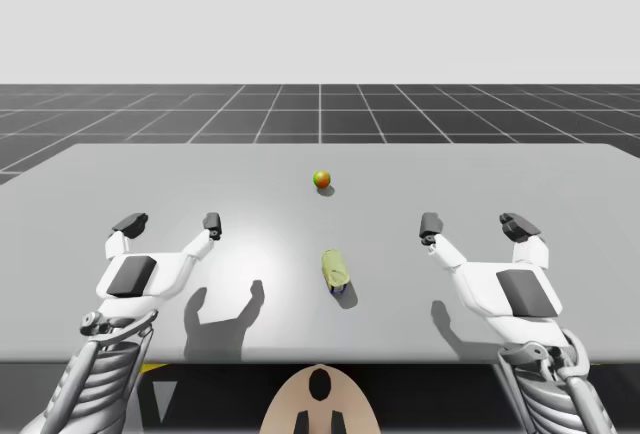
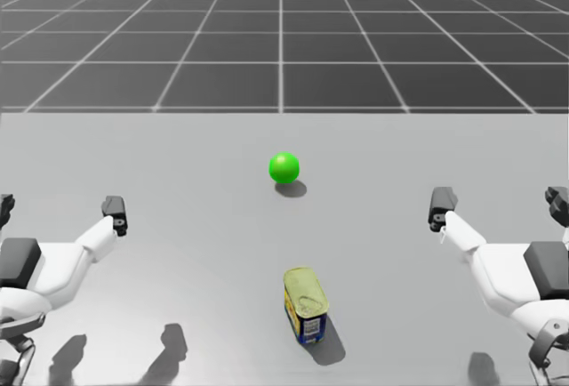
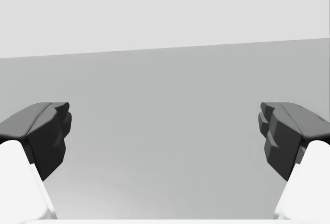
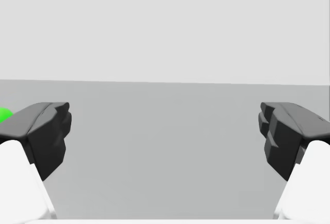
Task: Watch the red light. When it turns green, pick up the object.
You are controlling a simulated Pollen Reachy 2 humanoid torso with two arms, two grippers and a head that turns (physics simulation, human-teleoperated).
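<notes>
The light (image 2: 284,167) reads plain green from my head, though from the high view the same ball looks part green, part orange, so my first worry is starting on a colour that has not settled. The object is a small rectangular can (image 2: 305,304), yellow on its upward face and blue on the wall facing me. It sits on the grey table (image 1: 560,184) between my two arms, nearer to me than the light and well apart from both claws. My left gripper (image 1: 171,222) and right gripper (image 1: 474,222) each hang above the table with fingers spread wide and nothing between them. The can looks a shade closer to my right side, so I judge that arm the likelier one to reach. The trouble would come from the approach. If a finger lands on the yellow face or catches a rounded corner, the can could skid or tip. A grip along its long side may be too wide to close properly. A sweep carried too far could knock the light.
</notes>
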